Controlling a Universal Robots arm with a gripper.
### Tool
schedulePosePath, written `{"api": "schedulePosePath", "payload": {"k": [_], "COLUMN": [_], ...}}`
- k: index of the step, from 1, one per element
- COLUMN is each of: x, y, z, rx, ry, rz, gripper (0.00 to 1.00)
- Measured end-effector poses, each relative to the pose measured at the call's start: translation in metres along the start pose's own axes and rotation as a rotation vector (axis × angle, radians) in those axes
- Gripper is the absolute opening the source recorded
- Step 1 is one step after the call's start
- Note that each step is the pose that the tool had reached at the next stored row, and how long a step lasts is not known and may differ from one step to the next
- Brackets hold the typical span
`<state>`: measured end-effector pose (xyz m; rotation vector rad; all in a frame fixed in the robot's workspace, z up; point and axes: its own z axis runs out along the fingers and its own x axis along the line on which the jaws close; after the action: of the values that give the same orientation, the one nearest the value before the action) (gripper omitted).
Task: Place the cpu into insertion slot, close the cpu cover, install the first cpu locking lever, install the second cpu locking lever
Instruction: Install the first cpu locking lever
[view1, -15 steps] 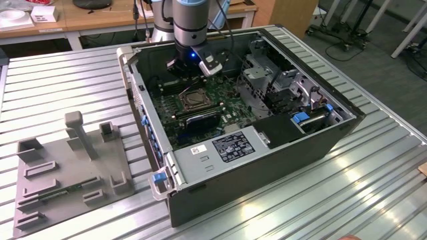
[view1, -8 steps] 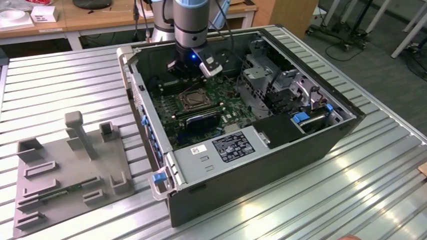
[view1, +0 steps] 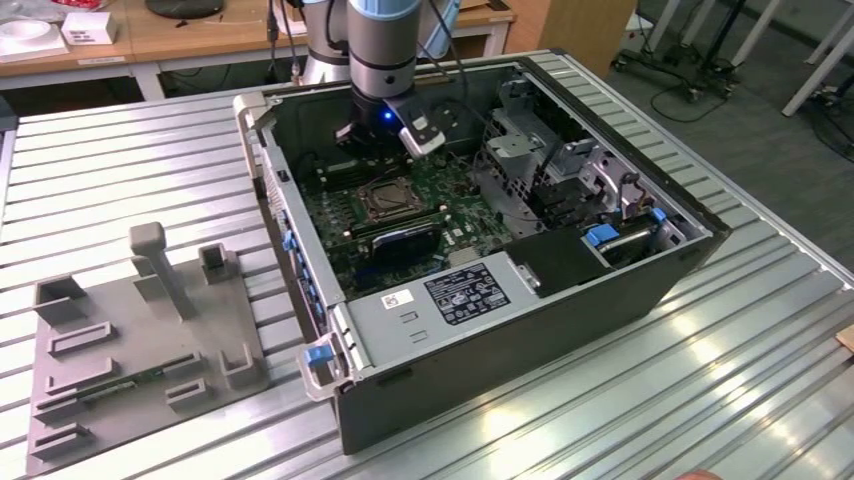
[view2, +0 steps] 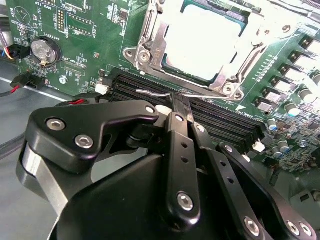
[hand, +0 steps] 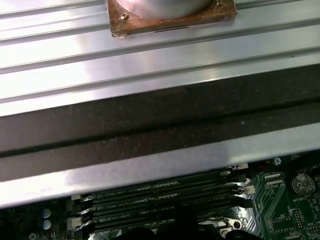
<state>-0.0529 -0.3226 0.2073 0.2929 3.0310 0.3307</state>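
In the second wrist view the cpu (view2: 205, 42) lies flat in the insertion slot, its pale face showing through the cut-out of the cpu cover (view2: 150, 37), which lies down over it. A thin silvery locking lever (view2: 152, 92) runs along the socket's edge by the memory slots. My gripper (view2: 180, 106) is shut, its black fingertips right at that lever wire; whether they press it I cannot tell. In the exterior view the gripper (view1: 378, 140) hangs inside the open computer case, just behind the insertion slot (view1: 388, 200).
Long black memory slots (view2: 225, 120) lie between the gripper and the socket. A coin battery (view2: 44, 50) sits on the green board. The case walls (view1: 534, 330) close in the board. A grey fixture plate (view1: 134, 340) stands on the slatted table at the exterior view's left.
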Motion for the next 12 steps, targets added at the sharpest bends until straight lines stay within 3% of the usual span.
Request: {"api": "schedulePosePath", "payload": {"k": [5, 12], "x": [-0.0010, -0.0008], "y": [-0.0002, -0.0007], "z": [0.0016, 0.0039], "rx": [0.0004, 0.0047], "ry": [-0.0013, -0.0173], "rz": [0.006, 0.077], "gripper": [0.10, 0.10]}}
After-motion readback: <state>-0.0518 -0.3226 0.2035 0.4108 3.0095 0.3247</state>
